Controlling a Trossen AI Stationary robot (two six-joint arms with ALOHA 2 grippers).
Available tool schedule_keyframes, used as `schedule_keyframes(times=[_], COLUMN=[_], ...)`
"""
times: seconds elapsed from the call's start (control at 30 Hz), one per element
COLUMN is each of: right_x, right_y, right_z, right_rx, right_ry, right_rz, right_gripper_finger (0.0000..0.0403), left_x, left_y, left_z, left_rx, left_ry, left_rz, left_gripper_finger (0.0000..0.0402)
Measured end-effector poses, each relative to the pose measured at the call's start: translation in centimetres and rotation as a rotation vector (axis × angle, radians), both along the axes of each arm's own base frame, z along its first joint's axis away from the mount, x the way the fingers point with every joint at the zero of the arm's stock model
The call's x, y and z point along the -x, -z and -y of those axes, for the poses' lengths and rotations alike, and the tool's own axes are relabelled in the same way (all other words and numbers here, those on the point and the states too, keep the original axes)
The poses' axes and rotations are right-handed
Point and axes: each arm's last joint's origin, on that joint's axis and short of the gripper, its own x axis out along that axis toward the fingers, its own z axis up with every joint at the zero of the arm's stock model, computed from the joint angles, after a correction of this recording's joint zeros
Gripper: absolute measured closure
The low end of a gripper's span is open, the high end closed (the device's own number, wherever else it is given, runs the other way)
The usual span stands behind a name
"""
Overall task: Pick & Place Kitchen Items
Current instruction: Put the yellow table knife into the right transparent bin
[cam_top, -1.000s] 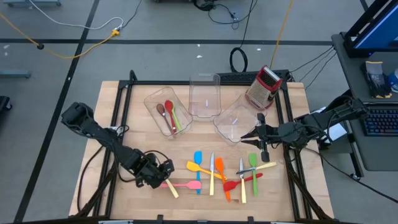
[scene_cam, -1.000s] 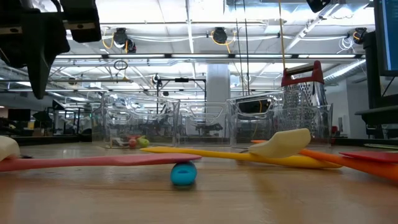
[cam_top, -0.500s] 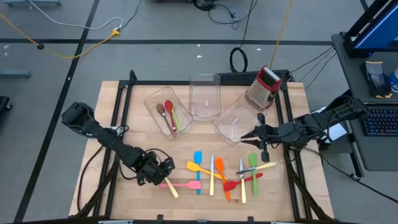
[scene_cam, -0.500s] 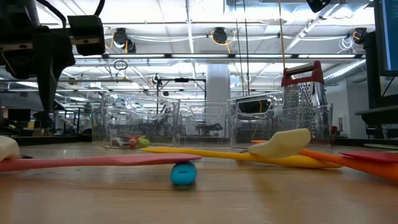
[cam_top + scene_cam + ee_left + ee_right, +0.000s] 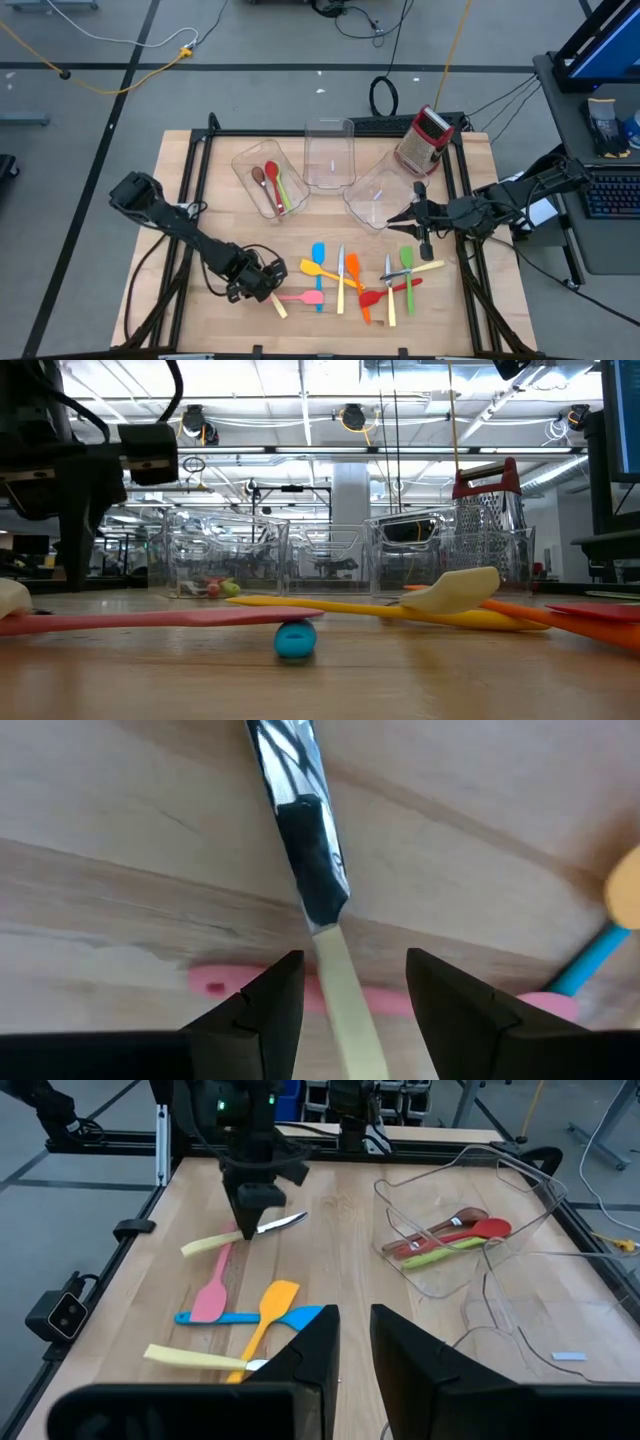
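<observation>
A cream-handled metal knife (image 5: 275, 303) lies flat on the table, its handle (image 5: 352, 1025) crossing the pink spatula (image 5: 302, 297). My left gripper (image 5: 345, 992) is open and points steeply down just above it, one finger on each side of the handle near the blade (image 5: 290, 780), without touching. The right wrist view shows it above the knife (image 5: 215, 1241). More spatulas and cutlery (image 5: 350, 275) lie to the right. My right gripper (image 5: 420, 222) waits high at the table's right, fingers (image 5: 310, 1350) slightly apart and empty.
Three clear bins stand at the back: the left one (image 5: 250, 165) holds red, brown and green spoons (image 5: 272, 185); the others (image 5: 328, 150) (image 5: 372, 200) hold nothing I can see. A red-and-silver grater (image 5: 424, 140) stands at the back right. Bare wood lies left of the knife.
My left gripper has come down toward the knife and shifted a little toward the table's right and near edge, its fingers still apart. The knife and the spatulas have not moved.
</observation>
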Motion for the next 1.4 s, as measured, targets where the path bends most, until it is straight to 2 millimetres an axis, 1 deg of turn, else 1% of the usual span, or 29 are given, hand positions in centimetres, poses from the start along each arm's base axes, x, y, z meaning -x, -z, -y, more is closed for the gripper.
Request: schedule_keyframes(times=[0.17, 0.3, 0.5, 0.6, 0.87, 0.93, 1.1, 1.2, 1.27, 1.4], right_x=[0.0, 0.0, 0.0, 0.0, 0.0, 0.0, 0.0, 0.0, 0.0, 0.0], right_y=[0.0, 0.0, 0.1, 0.1, 0.1, 0.1, 0.1, 0.1, 0.1, 0.1], right_z=[0.0, 0.0, 0.0, 0.0, 0.0, 0.0, 0.0, 0.0, 0.0, 0.0], right_rx=[-0.005, -0.049, -0.048, -0.049, -0.049, -0.049, -0.064, -0.08, -0.09, -0.097], right_ry=[0.002, 0.021, 0.022, 0.022, 0.022, 0.022, 0.029, 0.037, 0.041, 0.043], right_rz=[0.0, -0.003, -0.009, -0.009, -0.008, -0.008, -0.009, -0.009, -0.009, -0.01], right_gripper_finger=[0.0351, 0.0351, 0.0351, 0.0351, 0.0351, 0.0351, 0.0351, 0.0351, 0.0351, 0.0351], left_x=[-0.4, -0.5, -0.5, -0.4, 0.0, 0.0, 0.1, 0.1, 0.2, 0.5], left_y=[1.0, 1.4, 1.6, 1.6, 1.9, 1.9, 1.8, 1.4, 1.2, 0.3], left_z=[0.2, 0.1, 0.1, 0.0, -0.4, -0.5, -0.6, -0.7, -0.9, -1.1], left_rx=[0.004, -0.003, -0.014, -0.022, -0.109, -0.128, -0.173, -0.2, -0.252, -0.351], left_ry=[0.004, 0.0, 0.008, 0.011, 0.04, 0.049, 0.038, 0.03, 0.015, -0.023], left_rz=[-0.014, -0.03, -0.04, -0.049, -0.077, -0.069, -0.042, -0.014, 0.008, 0.09], left_gripper_finger=[0.022, 0.022, 0.0226, 0.025, 0.0358, 0.0378, 0.0379, 0.0366, 0.0364, 0.0378])
